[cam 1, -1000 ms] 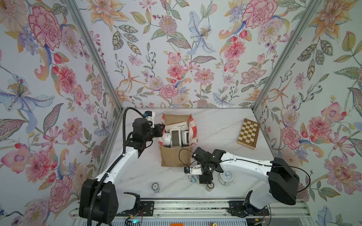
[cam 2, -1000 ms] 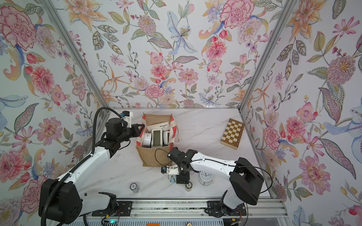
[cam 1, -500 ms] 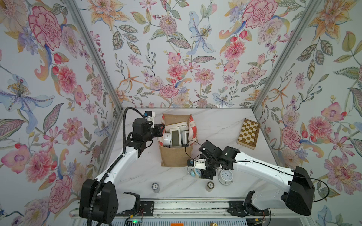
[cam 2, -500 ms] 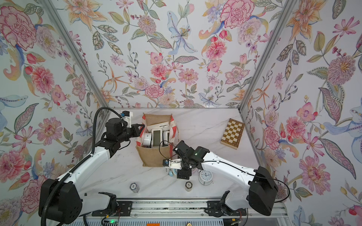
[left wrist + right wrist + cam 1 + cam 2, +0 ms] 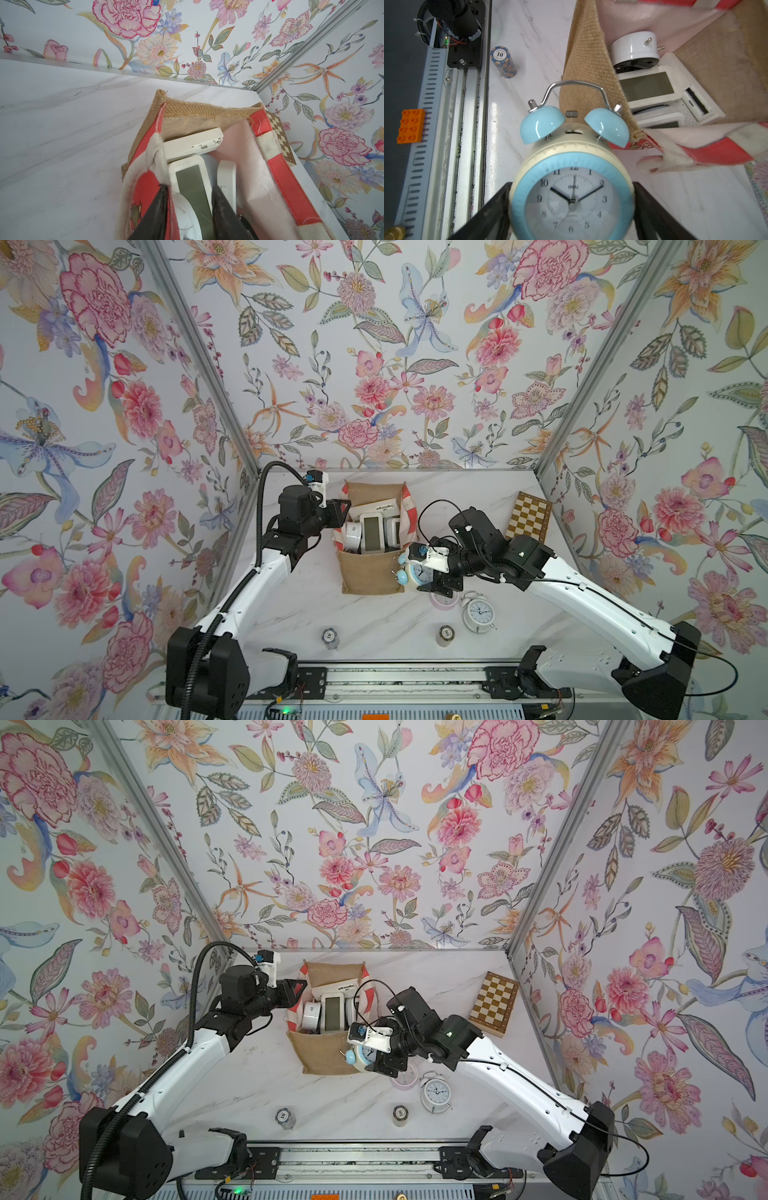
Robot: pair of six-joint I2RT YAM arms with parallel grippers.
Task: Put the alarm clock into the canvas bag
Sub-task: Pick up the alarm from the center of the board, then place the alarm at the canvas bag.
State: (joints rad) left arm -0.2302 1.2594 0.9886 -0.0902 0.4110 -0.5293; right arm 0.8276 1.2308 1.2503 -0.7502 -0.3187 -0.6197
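Blue alarm clock [image 5: 571, 195] cut off, clamped in right end effector [image 5: 572, 186], left end effector [image 5: 189, 188] apart

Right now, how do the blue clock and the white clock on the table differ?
The blue alarm clock has blue bells and rim; the white alarm clock is all white. The blue one is clamped in the right gripper, raised beside the canvas bag; the white one sits free on the table. Both are round twin-bell clocks.

chessboard [image 5: 528, 517]: flat on counter [image 5: 374, 622], far right corner
blue chip stack [image 5: 331, 637]: upright, front edge
tan chip stack [image 5: 445, 635]: upright, well apart from blue
orange brick [image 5: 410, 126]: on slotted duct
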